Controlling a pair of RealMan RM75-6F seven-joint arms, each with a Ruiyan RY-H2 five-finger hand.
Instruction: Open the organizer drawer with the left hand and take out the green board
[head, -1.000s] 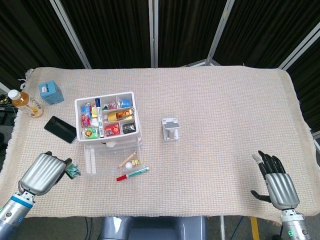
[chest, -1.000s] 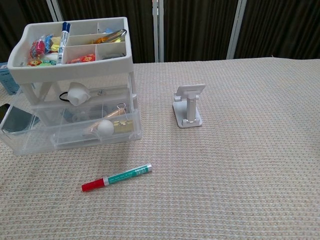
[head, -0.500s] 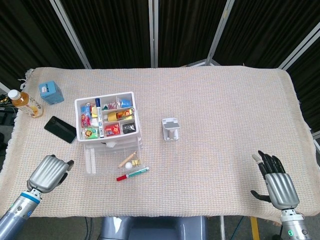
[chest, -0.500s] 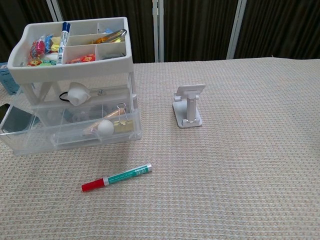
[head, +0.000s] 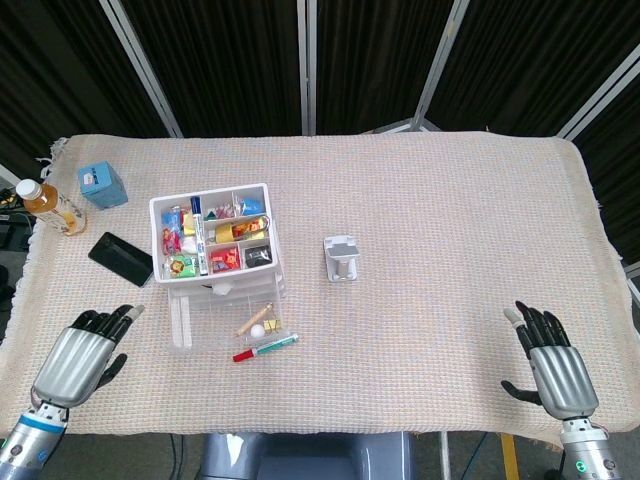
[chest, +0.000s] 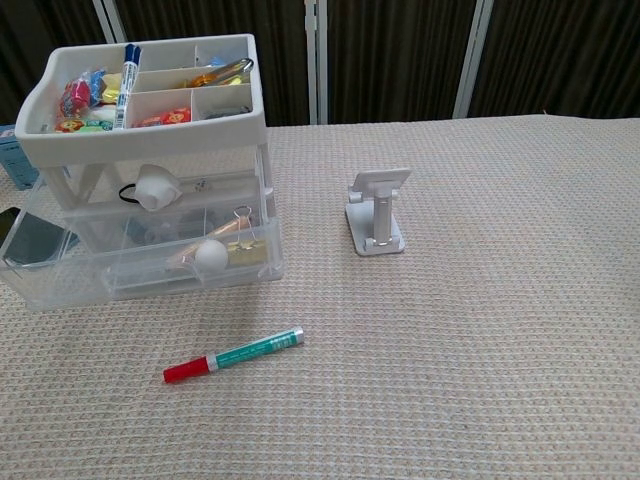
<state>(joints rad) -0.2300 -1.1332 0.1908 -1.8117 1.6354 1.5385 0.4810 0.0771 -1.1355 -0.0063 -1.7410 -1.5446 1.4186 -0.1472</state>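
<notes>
Your left hand (head: 78, 352) lies spread and empty at the tabletop's (head: 450, 230) near-left edge, your right hand (head: 552, 365) likewise opposite, the organizer (head: 215, 250) drawer (chest: 140, 262) pulled out, no green board visible.

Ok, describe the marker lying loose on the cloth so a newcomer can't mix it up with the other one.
Find the white organizer left of centre on the table. Right in front of its pulled-out clear drawer, a marker lies flat on the cloth. It has a red cap and green barrel, whereas the other marker, blue-capped, sits up in the top tray.
</notes>
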